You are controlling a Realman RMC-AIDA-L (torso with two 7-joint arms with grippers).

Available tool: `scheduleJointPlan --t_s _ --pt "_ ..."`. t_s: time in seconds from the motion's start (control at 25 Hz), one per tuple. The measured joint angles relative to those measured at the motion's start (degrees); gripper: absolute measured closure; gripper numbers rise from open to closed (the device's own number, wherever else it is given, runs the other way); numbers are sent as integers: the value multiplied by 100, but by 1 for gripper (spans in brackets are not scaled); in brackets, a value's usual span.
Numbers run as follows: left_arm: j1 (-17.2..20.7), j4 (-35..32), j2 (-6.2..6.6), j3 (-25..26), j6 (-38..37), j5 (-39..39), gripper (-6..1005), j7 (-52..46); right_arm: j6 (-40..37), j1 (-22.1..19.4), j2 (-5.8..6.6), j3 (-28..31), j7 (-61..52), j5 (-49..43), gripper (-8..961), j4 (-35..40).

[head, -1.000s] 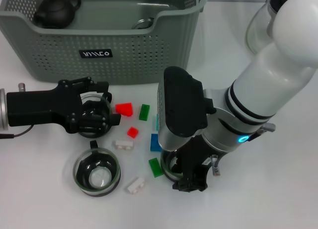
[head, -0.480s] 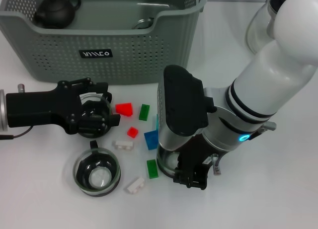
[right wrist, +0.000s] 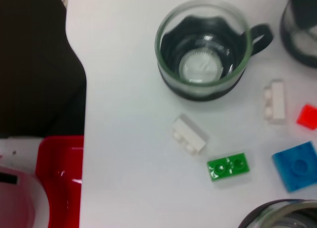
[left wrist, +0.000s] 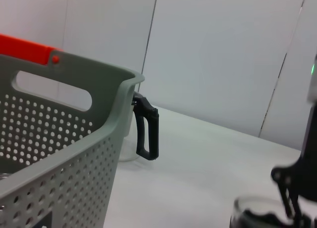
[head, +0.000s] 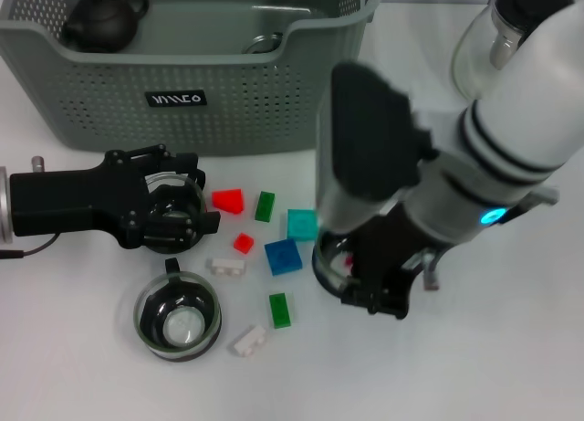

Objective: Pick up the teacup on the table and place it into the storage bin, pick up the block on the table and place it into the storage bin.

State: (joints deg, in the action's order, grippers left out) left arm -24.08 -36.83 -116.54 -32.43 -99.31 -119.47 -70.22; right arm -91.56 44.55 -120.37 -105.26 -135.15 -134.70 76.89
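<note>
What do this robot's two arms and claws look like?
The right arm is glossy white with black ring bands, a small teal light and a large black block near the wrist. Its right gripper is black. The left gripper is black, angular and bolted, with a silver cuff and thin cable.

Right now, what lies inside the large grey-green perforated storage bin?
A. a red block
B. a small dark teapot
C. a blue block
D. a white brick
B: a small dark teapot sits in the far left corner of the storage bin; the coloured blocks lie on the table.
</note>
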Motion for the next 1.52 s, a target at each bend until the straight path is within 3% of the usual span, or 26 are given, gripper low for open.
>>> scheduleJointPlan --t_s 0.32,0.6,0.84,1.0,1.2,1.48,1.52 --pt "0 -11 24 0 -24 36 62 5 -1061 221 2 1283 -26 52 889 841" --pt "-36 -2 29 9 16 41 64 8 -1540 927 -3 2600 175 64 892 869" --pt "-57 -19 42 28 24 46 65 9 -1284 1656 -9 3453 330 356 892 560" --pt "-68 -25 43 43 35 48 66 12 -760 2048 -1 3616 369 398 891 333" --pt "-89 -4 41 46 81 47 67 47 411 2207 21 3684 578 303 891 -376" --pt "-99 0 32 44 83 47 66 47 2438 2319 48 3700 1647 258 891 -2484" --pt "-107 0 27 44 83 47 66 47 3051 2345 43 3707 1952 269 891 -3100"
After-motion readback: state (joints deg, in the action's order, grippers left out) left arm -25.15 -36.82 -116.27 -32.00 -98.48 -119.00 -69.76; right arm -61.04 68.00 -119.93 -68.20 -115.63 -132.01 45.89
